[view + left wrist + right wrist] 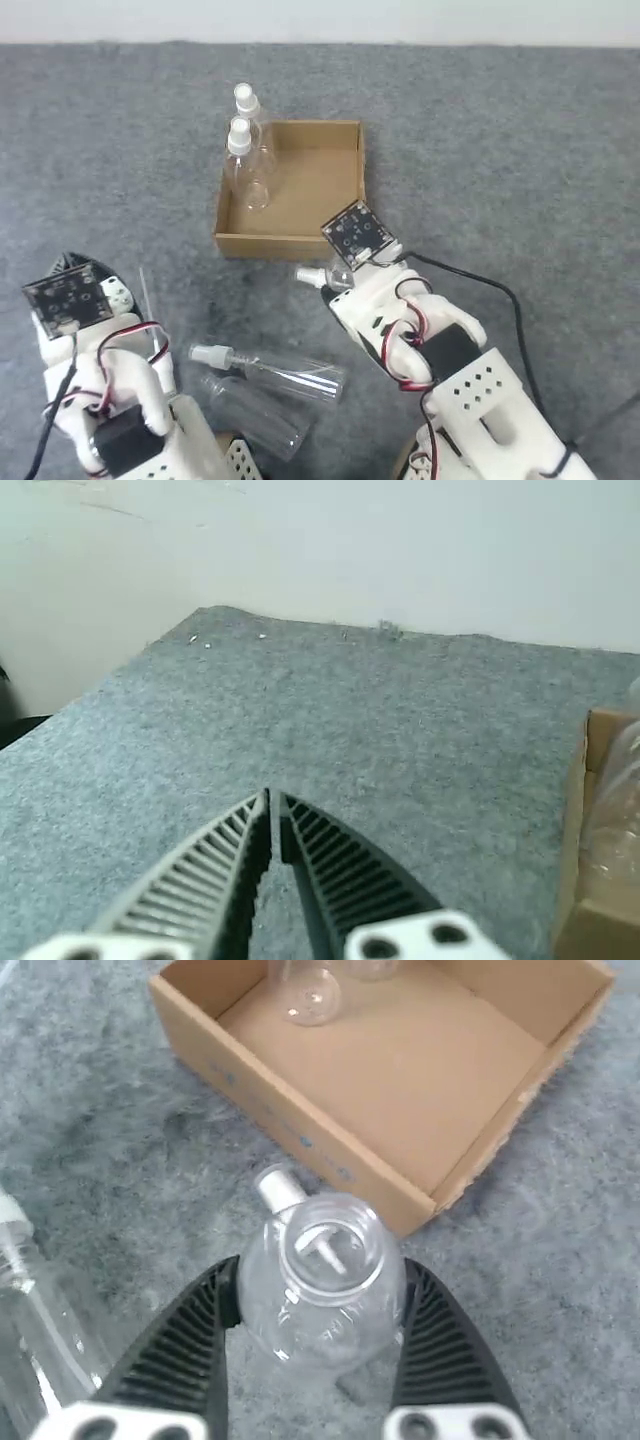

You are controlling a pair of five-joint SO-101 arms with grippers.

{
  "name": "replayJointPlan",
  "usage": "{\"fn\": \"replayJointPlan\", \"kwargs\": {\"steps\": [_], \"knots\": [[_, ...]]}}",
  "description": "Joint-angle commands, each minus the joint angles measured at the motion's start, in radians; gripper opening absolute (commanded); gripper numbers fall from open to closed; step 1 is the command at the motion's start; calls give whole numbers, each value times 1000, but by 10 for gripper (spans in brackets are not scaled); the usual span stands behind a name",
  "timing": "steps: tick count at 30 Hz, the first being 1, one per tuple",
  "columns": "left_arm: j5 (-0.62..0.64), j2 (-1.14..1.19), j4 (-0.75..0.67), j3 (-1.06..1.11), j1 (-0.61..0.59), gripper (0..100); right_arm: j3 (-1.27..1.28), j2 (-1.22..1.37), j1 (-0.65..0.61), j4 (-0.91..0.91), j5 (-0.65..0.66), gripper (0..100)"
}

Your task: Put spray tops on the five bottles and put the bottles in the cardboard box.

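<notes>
Since the right claw (318, 1295) squeezes the bottle (322, 1260) by its round, slippery sides near the box (300, 1135), it could pop out, while the left claw (272, 805) sits closed, empty.

Cardboard box (305, 200): stood open, top up.
Boxed bottles (250, 165): two, clear, spray-topped, stood upright by the box's left wall.
Held bottle (320, 1310): spray-topped, tipped over, clasped by right gripper (321, 1272) near the box.
Lying bottles (275, 372): two lay side by side; one spray-topped.
</notes>
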Motion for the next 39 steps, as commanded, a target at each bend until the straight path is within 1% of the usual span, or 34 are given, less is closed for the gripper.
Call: {"fn": "replayJointPlan", "kwargs": {"steps": [1, 5, 10, 14, 21, 23, 26, 30, 39], "knots": [[-49, -2, 46, -59, 32, 16, -5, -25, 24, -33, -2, 48], [-80, 109, 61, -102, 58, 16, 11, -35, 19, -44, -2, 48], [-132, 413, 81, -262, 63, 13, 11, -35, 22, -47, -2, 48], [-143, 632, 100, -351, 63, 13, 11, -35, 22, -47, -2, 48], [-264, 868, 101, -372, 58, 26, 11, -35, 22, -47, -2, 48], [-285, 913, 103, -366, 57, 65, 11, -35, 22, -47, -2, 48], [-292, 961, 150, -372, 57, 123, 11, -35, 24, -47, -2, 48], [-292, 971, 195, -375, 61, 167, 11, -35, 24, -47, -2, 48], [-292, 982, 193, -348, 58, 181, 11, -35, 24, -47, -2, 48]]}}
